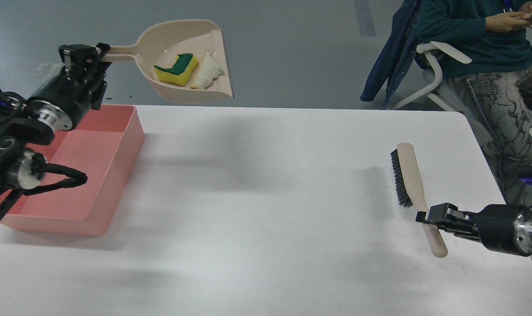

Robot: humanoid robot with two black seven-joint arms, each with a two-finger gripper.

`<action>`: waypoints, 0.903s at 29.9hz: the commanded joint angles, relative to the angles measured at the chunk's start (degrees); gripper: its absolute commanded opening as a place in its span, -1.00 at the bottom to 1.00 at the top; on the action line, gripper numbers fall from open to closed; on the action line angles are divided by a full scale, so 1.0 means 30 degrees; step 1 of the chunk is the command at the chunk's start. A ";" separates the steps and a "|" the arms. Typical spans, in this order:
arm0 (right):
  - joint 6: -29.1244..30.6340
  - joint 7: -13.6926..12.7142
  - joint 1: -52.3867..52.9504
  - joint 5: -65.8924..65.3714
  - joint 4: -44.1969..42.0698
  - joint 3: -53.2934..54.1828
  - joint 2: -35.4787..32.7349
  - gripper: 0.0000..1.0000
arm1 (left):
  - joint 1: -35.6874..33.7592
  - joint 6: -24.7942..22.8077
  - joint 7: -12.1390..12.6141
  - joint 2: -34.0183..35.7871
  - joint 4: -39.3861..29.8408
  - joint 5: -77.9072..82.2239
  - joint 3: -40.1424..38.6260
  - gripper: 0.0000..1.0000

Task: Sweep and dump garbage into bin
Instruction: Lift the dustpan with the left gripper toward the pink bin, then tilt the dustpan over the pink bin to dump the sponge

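Beige dustpan [189, 61], clenched in my left fingers [79, 52], could spill garbage [189, 70] short of the pink bin [116, 145]; right fingers [423, 217] grasp the brush [412, 184].

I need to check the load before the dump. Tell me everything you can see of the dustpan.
The dustpan is beige, smooth plastic by its look, with a scoop-shaped pan and a long handle. The left gripper holds the handle's end, so the pan hangs in the air beyond the table's far edge, to the right of the pink bin. Inside lie the yellow-and-green sponge piece and an off-white scrap, side by side.
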 commanded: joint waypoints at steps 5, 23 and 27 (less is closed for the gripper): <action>-0.0010 0.0006 -0.0005 -0.0006 -0.0004 -0.0004 0.0345 -1.00 | 0.4094 -0.2908 -0.1182 0.4419 0.0218 -0.2404 -0.2029 -1.00; -0.0039 0.0006 -0.0210 -0.0006 0.0025 0.0025 0.0375 -1.00 | 0.7383 -0.5872 -0.7160 0.8379 0.6398 0.1136 -0.1797 -1.00; -0.0039 -0.0023 -0.0210 -0.0006 0.0025 0.0055 0.0492 -1.00 | 0.7646 -0.5871 -0.7854 0.8730 0.7131 0.3186 -0.1797 -1.00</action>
